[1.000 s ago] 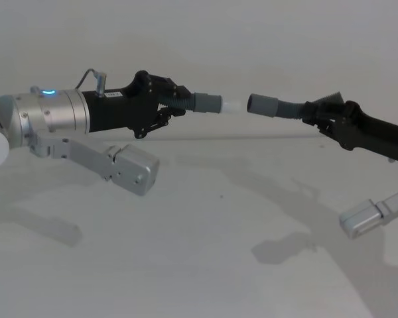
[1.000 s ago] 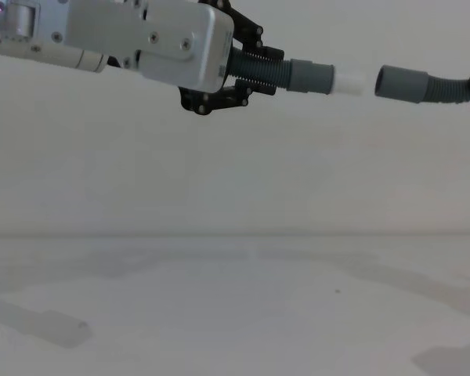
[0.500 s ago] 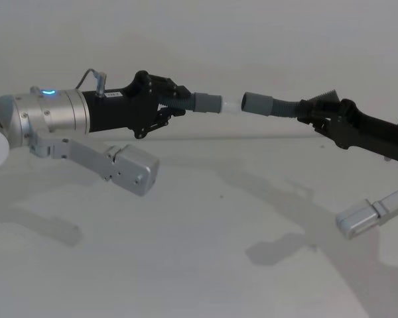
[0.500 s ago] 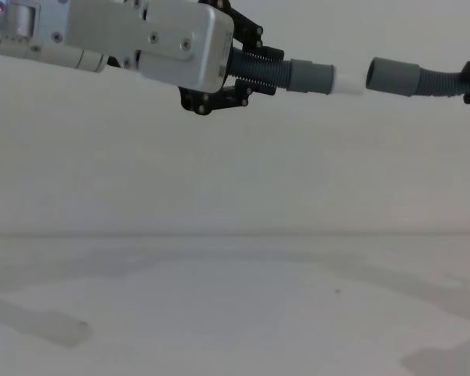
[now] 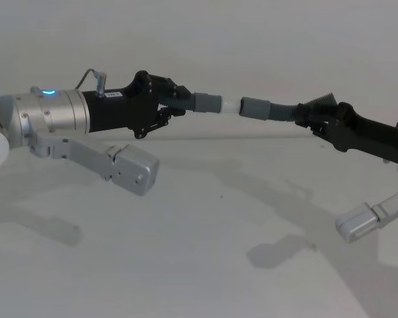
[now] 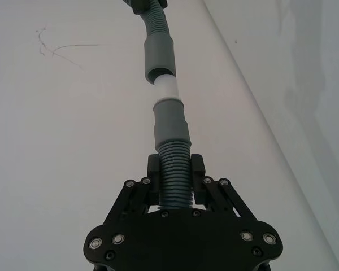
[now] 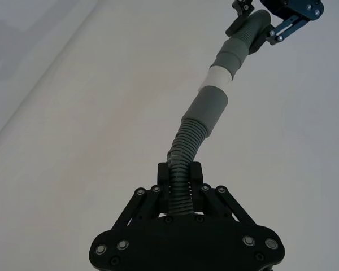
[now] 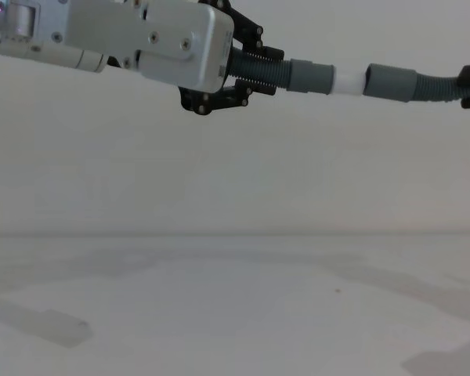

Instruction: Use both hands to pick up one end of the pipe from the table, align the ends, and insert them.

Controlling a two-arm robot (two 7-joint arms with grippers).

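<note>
Both pipe pieces hang in the air above the white table (image 5: 212, 258). My left gripper (image 5: 176, 103) is shut on the ribbed part of the short piece (image 6: 172, 169). Its grey cuff (image 5: 207, 103) and white tip (image 5: 231, 106) point right. My right gripper (image 5: 313, 116) is shut on the ribbed part of the longer, curved piece (image 7: 187, 141). That piece's socket cuff (image 5: 255, 107) meets the white tip (image 8: 348, 81), and a white band shows between the two cuffs. The two ends lie nearly in one line, with a slight bend at the joint (image 7: 219, 76).
A silver link of my left arm (image 5: 129, 169) hangs low over the table at the left. A silver link of my right arm (image 5: 368, 218) sits low at the right. The arms' shadows fall on the bare table (image 8: 219, 313).
My right gripper has carried the longer piece leftward. The gap between socket and white tip has closed and the tip now touches the socket's mouth. The left arm has held still.
</note>
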